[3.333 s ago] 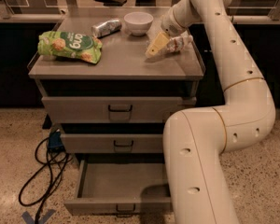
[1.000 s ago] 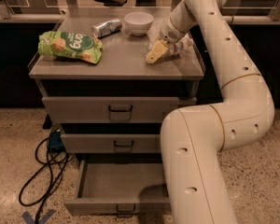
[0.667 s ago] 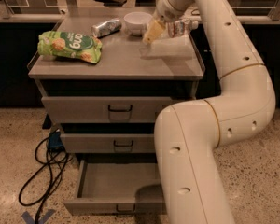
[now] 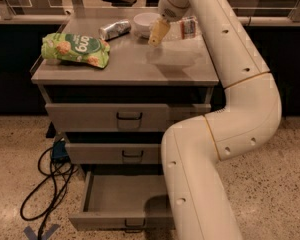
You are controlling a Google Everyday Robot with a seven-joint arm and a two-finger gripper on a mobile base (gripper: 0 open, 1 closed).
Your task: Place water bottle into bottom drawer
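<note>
The gripper [image 4: 158,34] hangs over the back of the cabinet top [image 4: 140,66], right of the middle, pointing down and a little to the left; it is closed on the bottle. The bottle [image 4: 187,28] is held in the gripper, lifted above the back right of the top, and the arm [image 4: 225,49] partly covers the bottle. A white bowl [image 4: 144,22] stands at the back edge, just left of the gripper; a silver can [image 4: 115,29] lies on its side left of the bowl; a green snack bag [image 4: 75,49] lies near the left edge.

Below the top, the top drawer [image 4: 110,117] and the middle drawer [image 4: 110,153] are shut; the bottom drawer [image 4: 121,196] is pulled out towards the camera, its tray in view; the arm crosses in front of its right part. Black cables [image 4: 44,184] lie looped on the speckled floor [image 4: 15,154] left of the cabinet.
</note>
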